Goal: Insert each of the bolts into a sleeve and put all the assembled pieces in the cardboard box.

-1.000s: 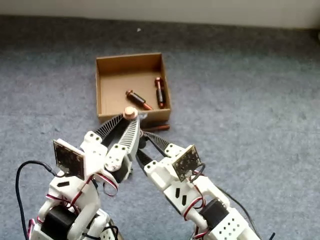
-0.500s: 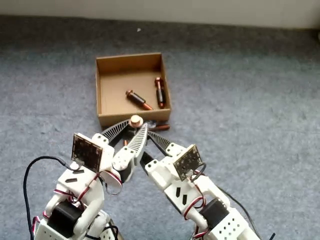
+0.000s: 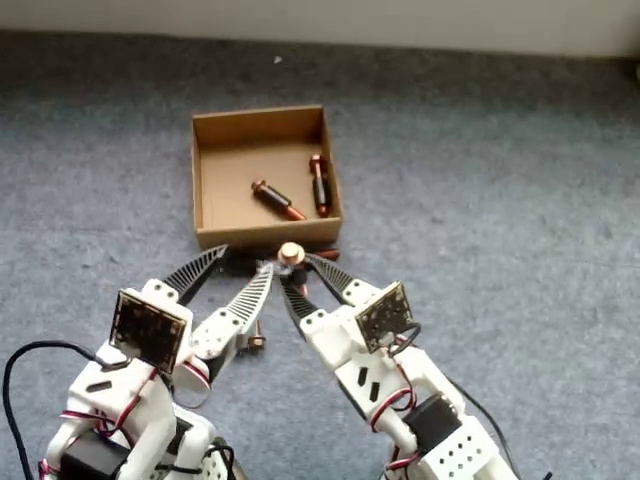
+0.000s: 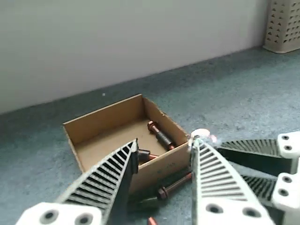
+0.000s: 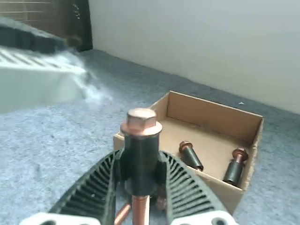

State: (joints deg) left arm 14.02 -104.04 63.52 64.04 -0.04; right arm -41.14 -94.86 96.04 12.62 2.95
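Note:
My right gripper [image 3: 296,268] [image 5: 140,161] is shut on a dark sleeve [image 5: 140,164] with a copper bolt [image 3: 291,254] [image 5: 141,123] standing upright in it, just in front of the cardboard box [image 3: 208,180] [image 5: 213,115]. The left gripper [image 3: 245,261] [image 4: 164,146] stands open beside it with nothing between its fingers. Two assembled pieces [image 3: 278,200] [image 3: 318,184] lie inside the box. A loose bolt [image 3: 322,256] [image 4: 174,184] rests on the carpet against the box's front wall. Another small bolt [image 3: 256,338] lies under the left gripper.
Grey carpet covers the floor all around the box. A pale wall [image 4: 117,42] runs behind it, and a perforated basket [image 4: 283,23] stands in the far corner. The two arms sit close together in front of the box.
The left gripper let go of the bolt's head, opened and drew back. The right gripper, holding the sleeve with the bolt in it, shifted slightly right.

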